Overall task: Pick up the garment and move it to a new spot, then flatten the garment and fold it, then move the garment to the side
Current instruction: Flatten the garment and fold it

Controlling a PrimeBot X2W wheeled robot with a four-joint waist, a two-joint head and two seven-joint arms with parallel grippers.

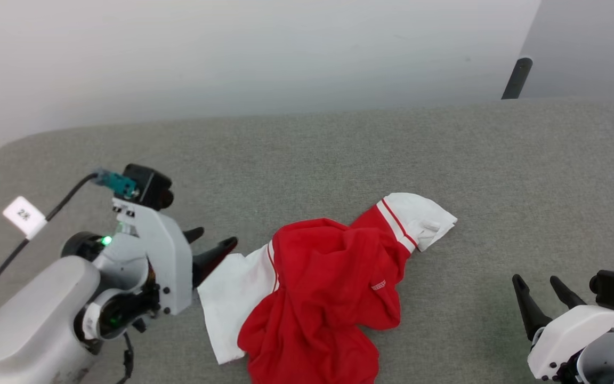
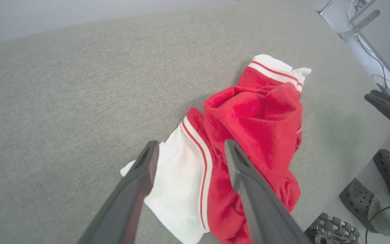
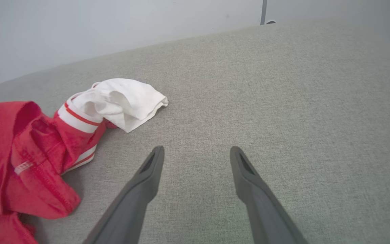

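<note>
Two things explain the layout: the shirt (image 1: 328, 277) lies bunched in a red heap at the lower centre of the head view, and a white sleeve pokes out on each side, one towards each arm (handy corners for spreading it, I would judge). It rests free on the grey table (image 1: 339, 149), so flattening looks like the step in hand. The left pincer (image 1: 216, 237) is spread wide and empty. Its forearm rises from the lower left corner, wrist bent, fingers aimed rightwards just beside the near sleeve (image 1: 232, 298). The right pincer (image 1: 535, 278), also wide and empty, sits at the lower right pointing up the frame, well apart from the far sleeve (image 1: 419, 213).
</note>
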